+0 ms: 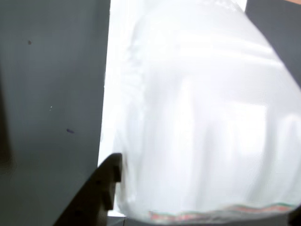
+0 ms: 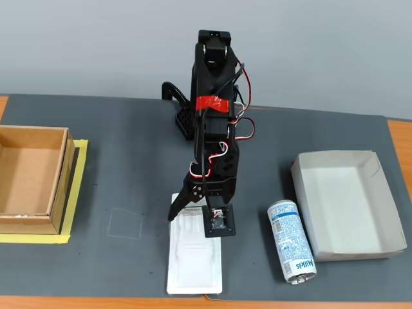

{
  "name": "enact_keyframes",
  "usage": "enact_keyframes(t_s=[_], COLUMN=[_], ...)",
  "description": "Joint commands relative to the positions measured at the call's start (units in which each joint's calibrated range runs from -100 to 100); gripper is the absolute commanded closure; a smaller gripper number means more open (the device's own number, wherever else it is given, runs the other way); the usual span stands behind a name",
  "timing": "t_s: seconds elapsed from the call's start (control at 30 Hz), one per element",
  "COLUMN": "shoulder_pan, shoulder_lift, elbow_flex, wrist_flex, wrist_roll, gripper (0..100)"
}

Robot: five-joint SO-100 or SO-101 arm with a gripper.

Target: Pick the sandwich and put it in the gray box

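Observation:
The sandwich (image 2: 195, 257) is a white wedge-shaped plastic pack lying flat on the dark mat near the front edge. It fills most of the wrist view (image 1: 202, 117), with a printed strip along its lower edge. My gripper (image 2: 193, 219) hangs over the pack's far end with its jaws spread, one dark finger (image 1: 106, 190) at the pack's left side. In the wrist view the gripper (image 1: 202, 209) straddles the pack without closing on it. The gray box (image 2: 351, 206), a shallow pale tray, stands empty at the right.
A white-and-blue drink can (image 2: 291, 240) lies on its side between the sandwich and the gray box. A deeper brown cardboard box (image 2: 26, 174) stands at the left on yellow tape (image 2: 77, 187). The arm's base is at the back middle.

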Motion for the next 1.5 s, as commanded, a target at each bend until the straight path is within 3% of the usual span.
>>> enact_keyframes(t_s=[0.0,0.37,0.77,1.47], shoulder_pan=[0.42,1.17,1.54,1.69], shoulder_lift=[0.84,4.06,4.57,-7.56], elbow_flex=[-3.1,-2.91,-2.1,-1.92], wrist_flex=[-0.74,-5.51,-6.64,-5.77], wrist_roll=[0.23,0.28,1.48,1.06], gripper=[62,63,99,98])
